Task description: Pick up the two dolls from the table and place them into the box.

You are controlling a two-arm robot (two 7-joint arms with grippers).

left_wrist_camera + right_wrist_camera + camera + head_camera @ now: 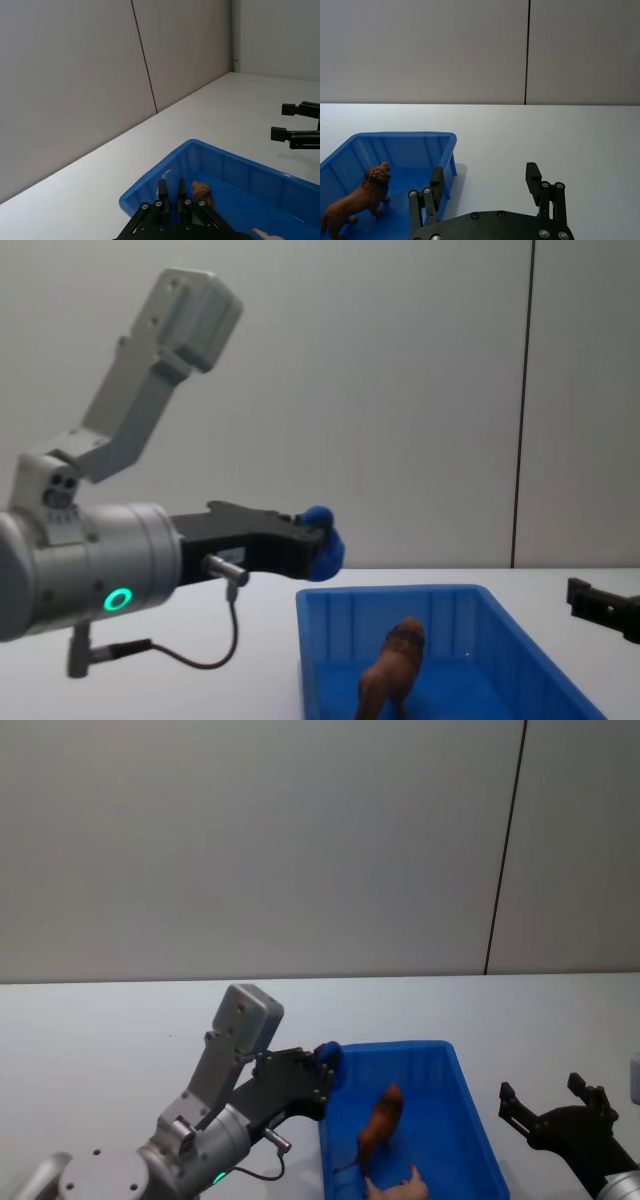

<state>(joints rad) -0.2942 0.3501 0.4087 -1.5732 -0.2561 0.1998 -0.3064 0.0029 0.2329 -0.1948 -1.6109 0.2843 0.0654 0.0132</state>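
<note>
While the brown doll [382, 1125] stands inside the blue box [470, 1110] at lower centre, the pink doll [400, 1188] is cut off by the bottom edge. The left gripper [170, 192] is nearly closed on a small blue object at the box rim; the right gripper [485, 180] is wide open at lower right.

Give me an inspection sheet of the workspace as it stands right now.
Surface: white table, bare around the box.
Box: blue box sits on the table between the two arms.
Brown doll: brown doll stands inside the box.
Pink doll: pink doll lies in the box at the near end, partly cut off by the head view's edge.
Clutter: nothing seen.
Left gripper: left gripper at the box's far left corner, fingers close together, holding a small blue object.
Right gripper: right gripper open, empty, right of the box.
Cables: a thin cable loops under the left wrist.
Surroundings: plain grey wall with a dark vertical seam.
</note>
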